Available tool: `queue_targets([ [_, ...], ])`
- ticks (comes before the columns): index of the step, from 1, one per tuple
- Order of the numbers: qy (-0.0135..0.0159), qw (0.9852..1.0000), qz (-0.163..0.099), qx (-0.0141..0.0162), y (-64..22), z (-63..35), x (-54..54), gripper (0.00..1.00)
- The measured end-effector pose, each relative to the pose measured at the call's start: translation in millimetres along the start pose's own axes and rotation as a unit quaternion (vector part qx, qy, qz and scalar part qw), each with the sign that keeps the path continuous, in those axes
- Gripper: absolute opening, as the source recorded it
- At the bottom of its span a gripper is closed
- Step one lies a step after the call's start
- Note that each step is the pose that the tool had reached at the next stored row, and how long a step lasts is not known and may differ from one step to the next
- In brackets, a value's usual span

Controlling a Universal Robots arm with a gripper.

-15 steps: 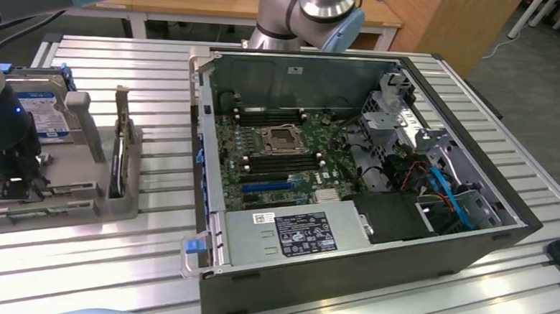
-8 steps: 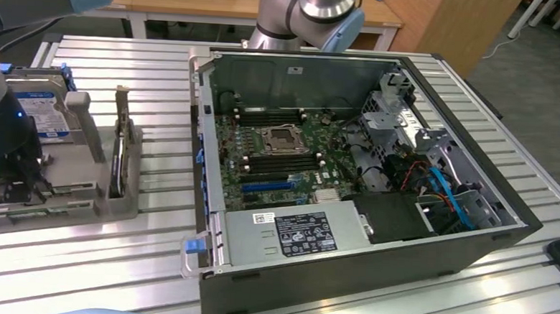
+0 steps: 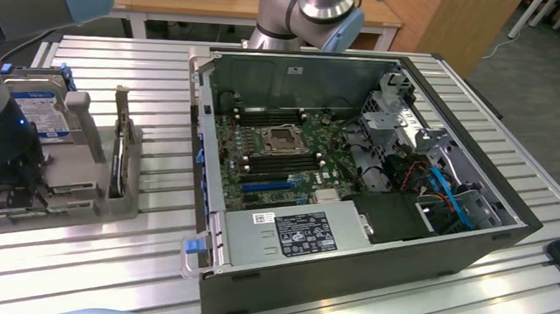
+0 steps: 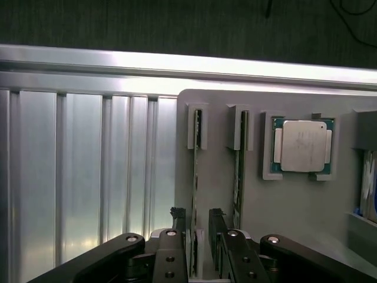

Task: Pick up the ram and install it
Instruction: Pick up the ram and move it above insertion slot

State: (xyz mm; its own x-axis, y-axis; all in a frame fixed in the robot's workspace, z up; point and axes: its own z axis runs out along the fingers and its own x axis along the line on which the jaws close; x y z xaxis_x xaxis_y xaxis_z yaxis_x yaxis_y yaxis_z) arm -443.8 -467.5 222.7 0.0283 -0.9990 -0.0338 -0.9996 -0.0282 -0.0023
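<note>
- Our hand (image 4: 197,219) hangs low over the grey holder (image 4: 218,147), jaws part open.
- The ram (image 4: 195,171) stands on edge in its slot in the holder and runs between the two fingers (image 4: 178,217). We see a gap on each side, so nothing is gripped.
- A second green stick (image 4: 238,171) stands in the neighbouring slot, just outside one finger.
- Beyond it, a square silver CPU chip (image 4: 303,145) lies flat in its own recess.
- The holder rests on the ribbed metal table (image 4: 88,177).
- In the exterior view, the open computer case (image 3: 350,286) lies on the table, to the exterior view's right of the holder, with its motherboard (image 3: 271,156) exposed.
</note>
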Motion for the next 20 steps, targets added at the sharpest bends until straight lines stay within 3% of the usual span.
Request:
queue_targets([
  [8,0.0001,1.0000,0.000,0.0042,5.8,7.9,0.1,0.30],
  [14,0.0001,1.0000,0.000,0.0044,6.4,8.3,0.1,0.30],
  [20,0.0001,1.0000,0.000,0.0047,12.6,11.8,-2.3,0.30],
])
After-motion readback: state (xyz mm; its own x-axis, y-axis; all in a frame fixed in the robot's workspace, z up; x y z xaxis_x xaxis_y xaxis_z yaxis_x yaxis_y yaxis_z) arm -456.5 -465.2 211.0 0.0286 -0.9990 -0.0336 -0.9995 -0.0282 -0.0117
